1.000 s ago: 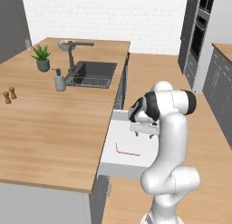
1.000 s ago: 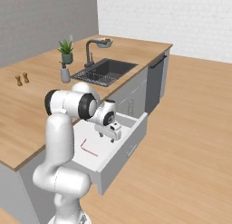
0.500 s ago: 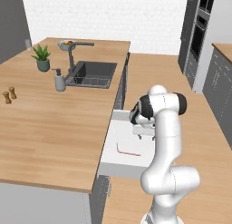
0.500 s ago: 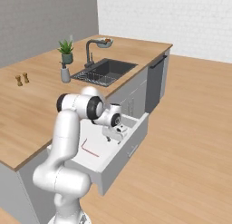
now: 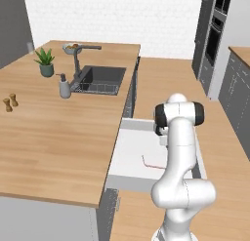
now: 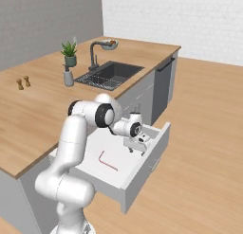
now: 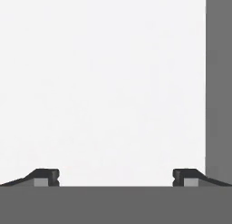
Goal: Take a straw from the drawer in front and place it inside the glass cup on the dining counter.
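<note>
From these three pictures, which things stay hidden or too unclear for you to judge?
- Straw: in the left base view the arm covers one end.
- Gripper: in the left base view the arm hides most of it.
- Drawer: in the hand view, white floor and a grey wall, the straw not in frame.
- Bowl: too small to name its contents.
- Glass cup: I cannot make one out on the counter.

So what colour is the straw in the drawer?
Red-pink; the straw shows best in the right base view.

The thin red-pink straw (image 6: 107, 161) lies flat on the white floor of the pulled-out drawer (image 6: 142, 167).
</note>
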